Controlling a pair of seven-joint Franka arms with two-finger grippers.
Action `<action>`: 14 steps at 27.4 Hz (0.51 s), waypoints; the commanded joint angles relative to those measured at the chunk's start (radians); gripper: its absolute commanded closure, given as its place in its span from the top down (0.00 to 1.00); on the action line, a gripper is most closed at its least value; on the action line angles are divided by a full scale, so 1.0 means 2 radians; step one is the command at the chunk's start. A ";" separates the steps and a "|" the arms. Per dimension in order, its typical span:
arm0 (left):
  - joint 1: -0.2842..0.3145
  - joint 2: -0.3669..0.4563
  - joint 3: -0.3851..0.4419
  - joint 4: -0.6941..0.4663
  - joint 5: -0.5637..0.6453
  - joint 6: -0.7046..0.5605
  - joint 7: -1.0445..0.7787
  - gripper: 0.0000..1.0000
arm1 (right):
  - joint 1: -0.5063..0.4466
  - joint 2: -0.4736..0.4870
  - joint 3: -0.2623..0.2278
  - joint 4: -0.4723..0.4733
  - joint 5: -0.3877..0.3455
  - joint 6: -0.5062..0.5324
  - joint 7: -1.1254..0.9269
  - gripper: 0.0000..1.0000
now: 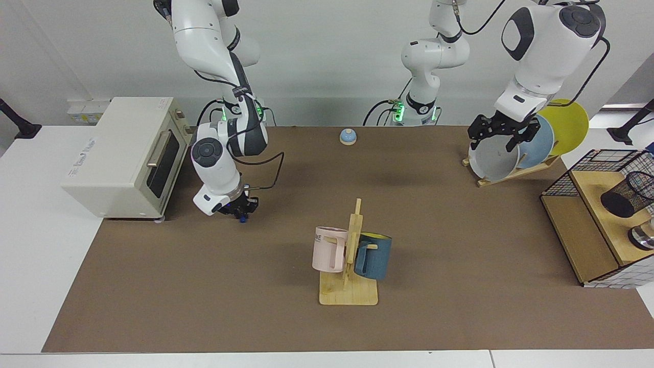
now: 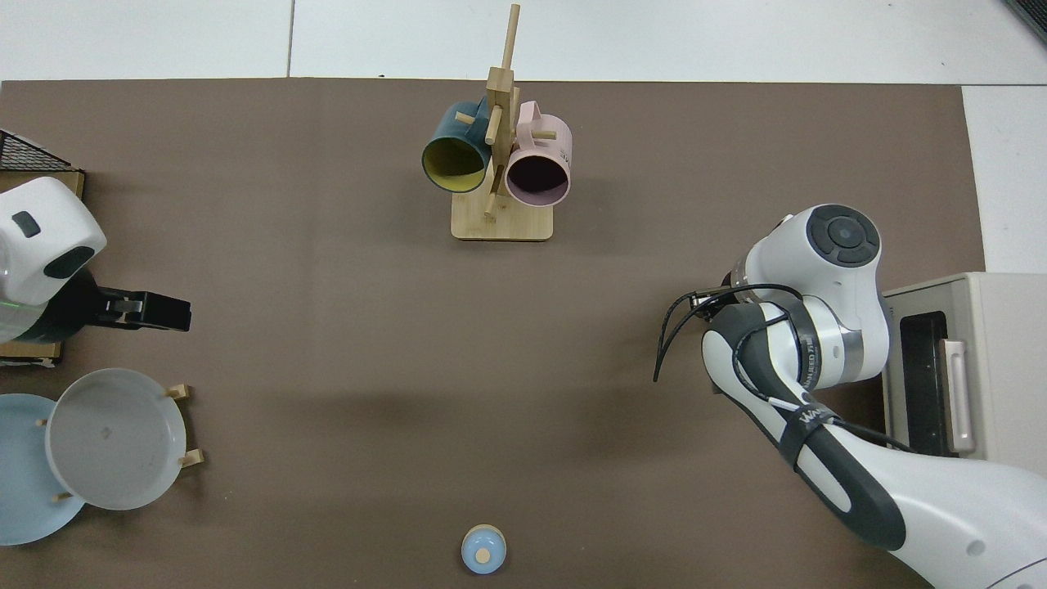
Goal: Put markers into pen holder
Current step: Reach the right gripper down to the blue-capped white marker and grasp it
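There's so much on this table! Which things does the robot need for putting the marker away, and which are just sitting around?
Needed:
- marker, under the right gripper beside the toaster oven
- pen holder, in the wire basket

Just sitting around:
- mug rack with pink mug and blue mug
- plates, under the waiting left gripper
- blue bell

Counted on the table: two mugs, pink [image 1: 329,249] and blue [image 1: 373,255], on one wooden rack [image 1: 349,291]; three plates, grey [image 1: 493,157], light blue [image 1: 541,139], yellow [image 1: 567,125]; one toaster oven [image 1: 122,156]; one call bell [image 1: 348,136]; one mesh pen holder [image 1: 631,191]; one wire basket [image 1: 587,168].
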 commanded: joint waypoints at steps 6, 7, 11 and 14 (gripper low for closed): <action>0.006 -0.009 -0.002 -0.013 -0.007 0.011 0.007 1.00 | 0.001 -0.002 -0.001 -0.005 -0.001 0.004 0.018 0.00; 0.006 -0.009 -0.002 -0.013 -0.006 0.011 0.007 1.00 | 0.002 -0.002 -0.001 -0.004 -0.001 0.003 0.018 0.00; 0.005 -0.009 -0.001 -0.011 -0.006 0.011 0.005 1.00 | 0.001 -0.005 -0.001 0.011 0.000 -0.013 0.024 0.00; 0.007 -0.008 -0.001 -0.010 -0.006 0.011 0.007 1.00 | 0.001 -0.009 0.000 0.035 0.007 -0.046 0.028 0.00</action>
